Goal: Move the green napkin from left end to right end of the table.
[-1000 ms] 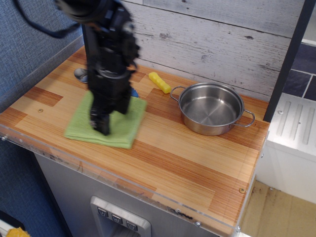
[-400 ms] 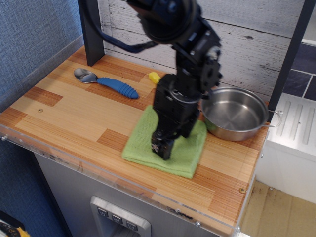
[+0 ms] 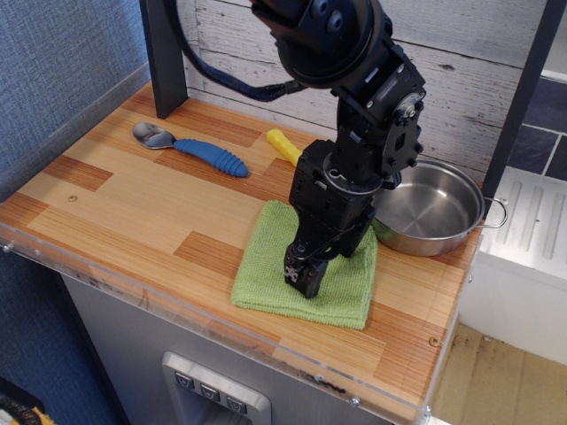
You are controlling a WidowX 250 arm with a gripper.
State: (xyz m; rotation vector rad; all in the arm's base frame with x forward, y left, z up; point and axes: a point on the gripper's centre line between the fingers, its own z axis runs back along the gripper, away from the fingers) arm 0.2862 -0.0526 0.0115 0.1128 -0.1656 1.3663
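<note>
Steel pot (image 3: 431,210) apparently crowding rightward room.

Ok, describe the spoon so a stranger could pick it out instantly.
On the wooden table, look to the back left corner near the dark post. The spoon lies flat there: a shiny metal bowl with a ribbed blue handle, unlike the plain yellow piece nearby.

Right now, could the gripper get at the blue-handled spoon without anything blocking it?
Probably yes. The spoon lies alone at the back left of the table, with bare wood between it and the gripper, which is down on the napkin.
</note>
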